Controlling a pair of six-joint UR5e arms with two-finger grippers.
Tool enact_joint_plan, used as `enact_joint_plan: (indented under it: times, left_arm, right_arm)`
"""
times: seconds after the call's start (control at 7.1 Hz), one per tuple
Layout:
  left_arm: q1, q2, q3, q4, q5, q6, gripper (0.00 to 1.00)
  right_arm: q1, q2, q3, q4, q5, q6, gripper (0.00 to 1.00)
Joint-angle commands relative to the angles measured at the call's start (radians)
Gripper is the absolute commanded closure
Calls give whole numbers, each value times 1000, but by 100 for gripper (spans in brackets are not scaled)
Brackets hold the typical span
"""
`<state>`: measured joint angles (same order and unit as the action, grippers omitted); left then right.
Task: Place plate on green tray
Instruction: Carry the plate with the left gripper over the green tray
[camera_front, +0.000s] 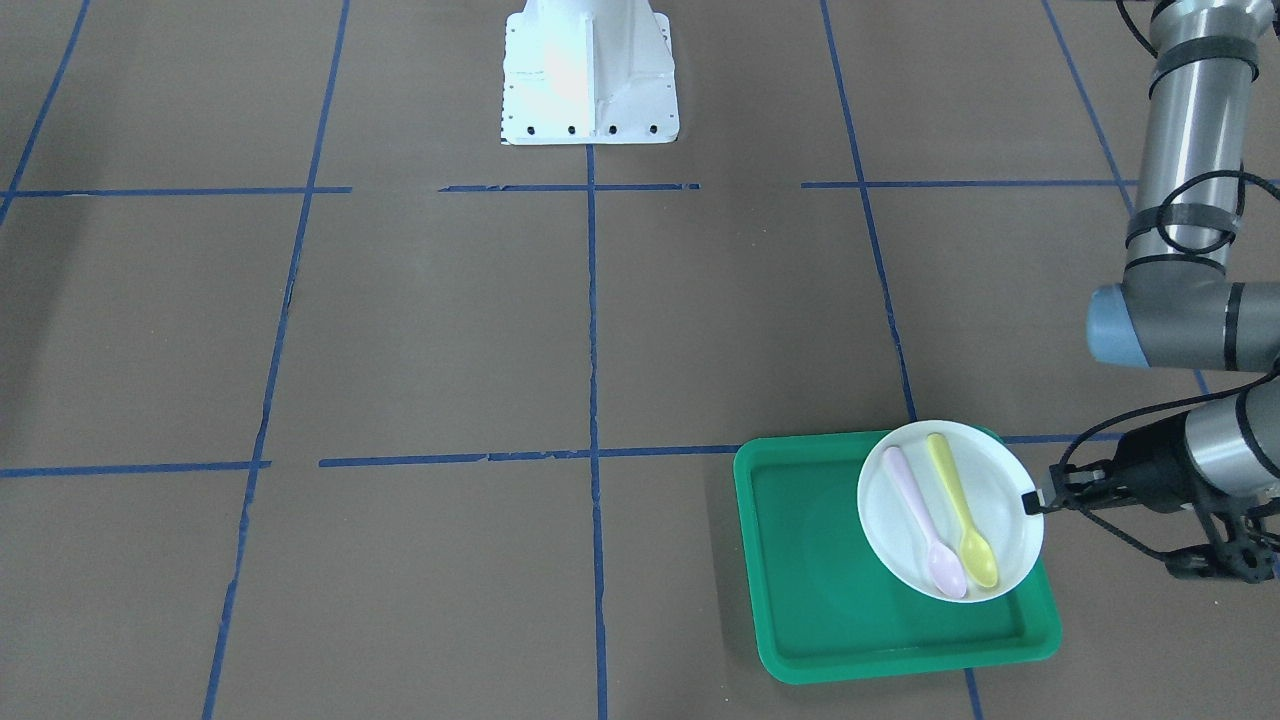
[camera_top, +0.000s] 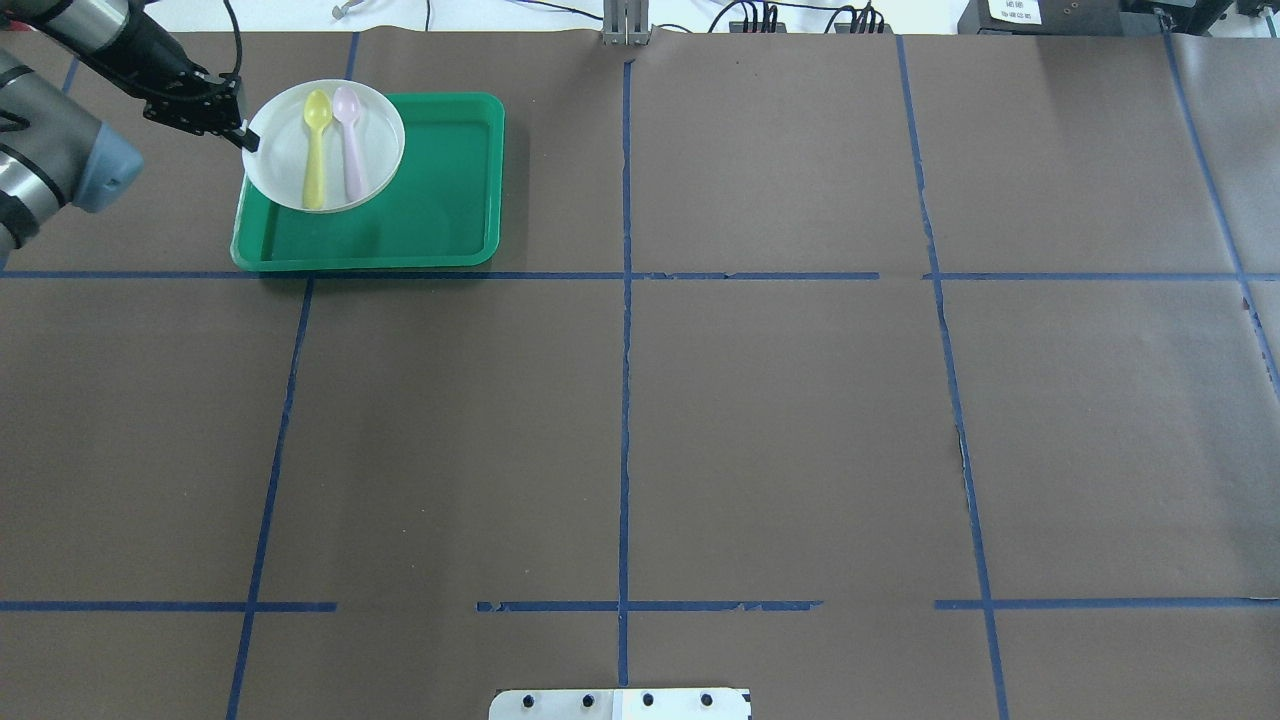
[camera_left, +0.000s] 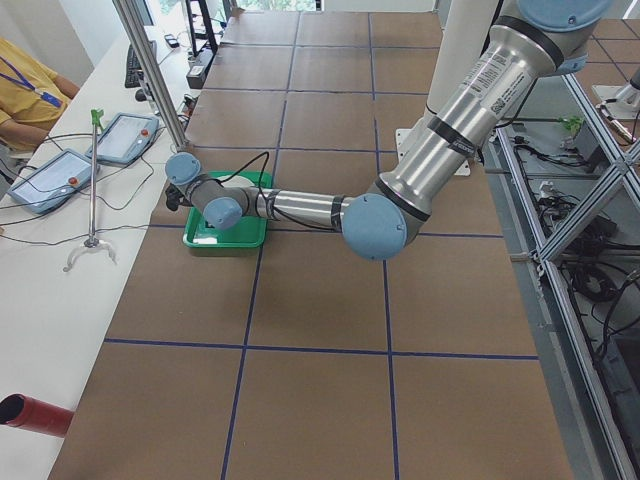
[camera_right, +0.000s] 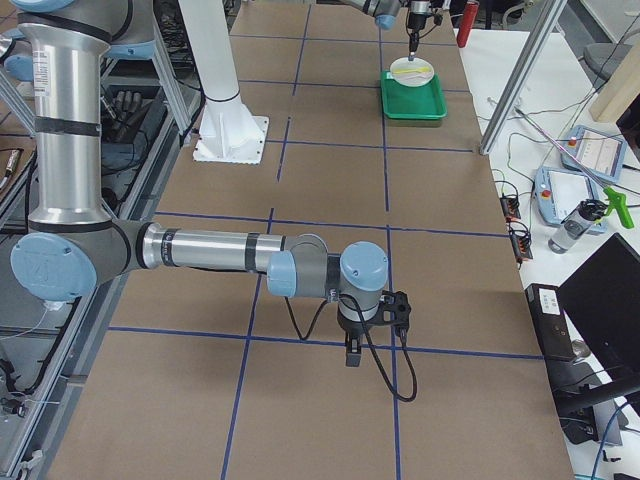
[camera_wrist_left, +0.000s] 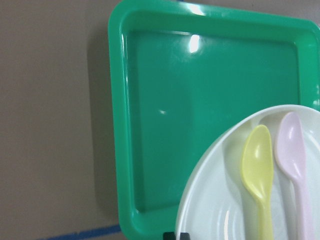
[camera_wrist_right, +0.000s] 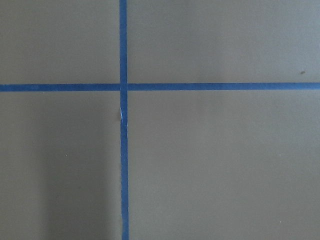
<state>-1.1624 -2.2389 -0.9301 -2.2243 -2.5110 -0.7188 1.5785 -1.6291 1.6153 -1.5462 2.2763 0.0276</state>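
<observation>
The plate (camera_front: 1008, 520), carrying a yellow spoon (camera_front: 962, 510) and a pink spoon (camera_front: 920, 520), lies over the far left corner of the green tray (camera_front: 810, 560), overlapping its rim. The fingers of the left gripper (camera_front: 1035, 503) are clamped on the plate's edge. The state of the right gripper (camera_right: 370, 330) fingers, over the table (camera_front: 450, 330), cannot be told.

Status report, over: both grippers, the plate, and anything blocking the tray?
Left gripper shut on plate rim. Right gripper far from tray; open or shut unclear. Plate carries pink spoon and yellow spoon, over green tray near its corner. Nothing in the way.
</observation>
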Motion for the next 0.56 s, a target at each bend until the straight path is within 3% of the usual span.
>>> enact_joint_plan:
  times: [0.0, 0.42]
  left_arm:
    - [55, -39, 92, -89, 63, -10, 100]
    - [75, -51, 108, -92, 84, -68, 100]
  right_arm:
    - [0, 0, 0, 0, 0, 0, 0]
    - [0, 0, 0, 0, -1, 0, 0]
